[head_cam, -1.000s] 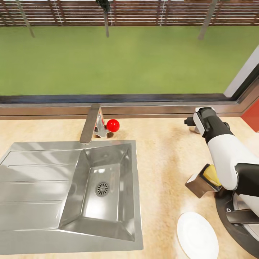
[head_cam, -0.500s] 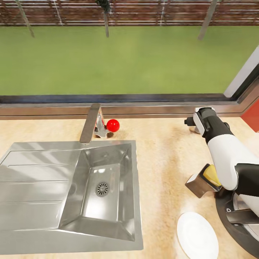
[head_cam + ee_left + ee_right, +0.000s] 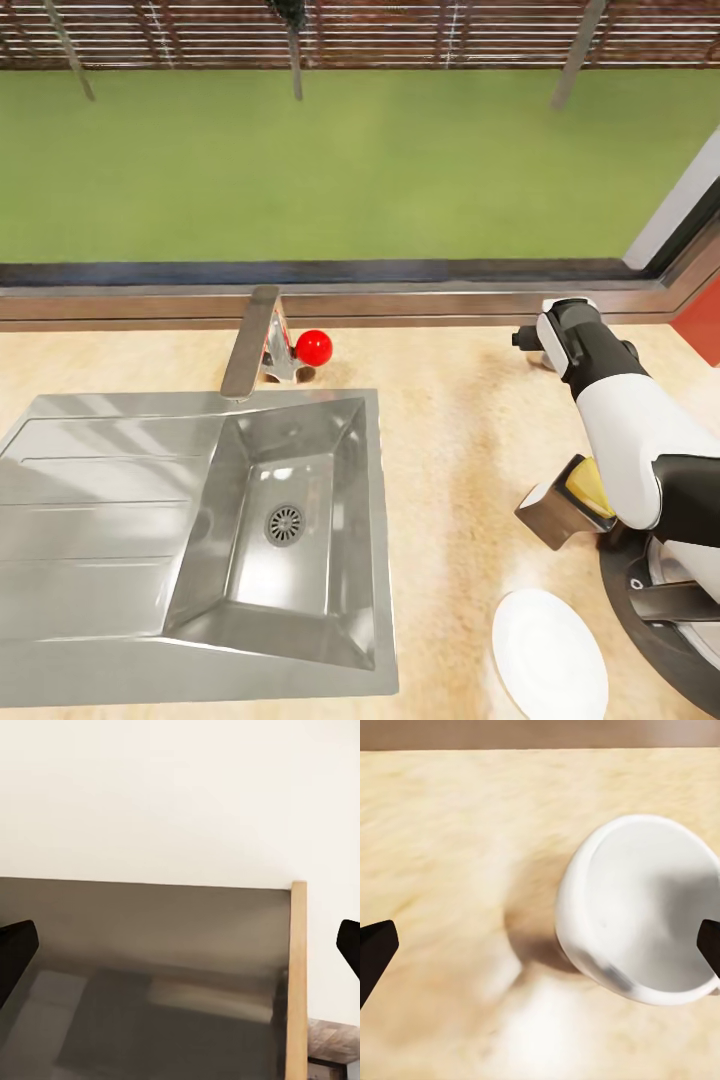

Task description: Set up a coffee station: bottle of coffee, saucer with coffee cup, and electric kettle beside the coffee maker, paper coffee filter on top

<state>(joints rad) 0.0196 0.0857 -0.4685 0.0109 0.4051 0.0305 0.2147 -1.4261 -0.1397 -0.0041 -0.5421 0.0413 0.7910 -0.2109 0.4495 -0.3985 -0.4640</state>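
While the right gripper [image 3: 540, 945] hung wide open over the beige surface [image 3: 450, 430], the coffee cup [image 3: 641, 907] sat right of frame centre between its fingertips. The left gripper [image 3: 180, 945] gaped too. The saucer [image 3: 548, 652] lay at lower right.

No readable text, label, brand or number appears on anything.

One sink [image 3: 120, 520], one faucet [image 3: 252, 342], one saucer [image 3: 548, 652], one coffee cup [image 3: 641, 907], one bottle of coffee [image 3: 566, 500].
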